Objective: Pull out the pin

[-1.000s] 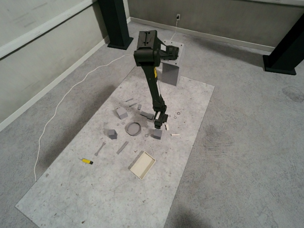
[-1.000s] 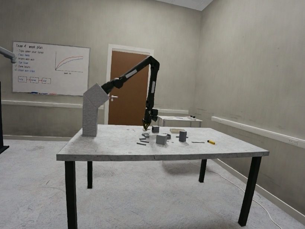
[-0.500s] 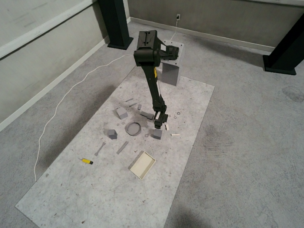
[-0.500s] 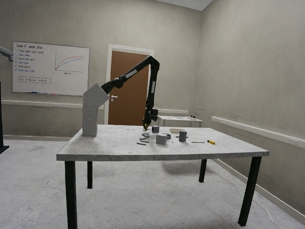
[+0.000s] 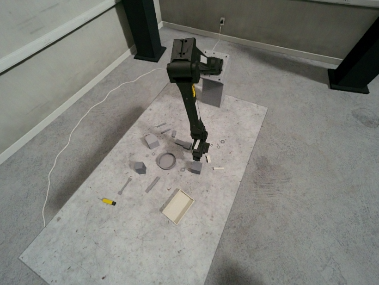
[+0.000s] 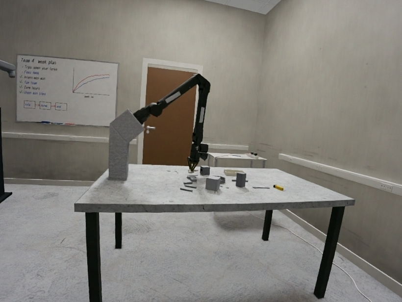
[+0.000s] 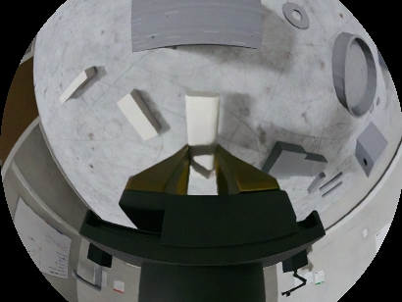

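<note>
Holds the pin (image 7: 202,120) clenched in the jaws, apart from the nearest block (image 5: 196,168) (image 6: 205,170) (image 7: 196,25); shows a cream slab (image 5: 208,158) (image 7: 138,115), cream bar (image 5: 218,168) (image 7: 77,84) and round dish (image 5: 166,161) (image 6: 222,179) (image 7: 341,74) near that block.
</note>
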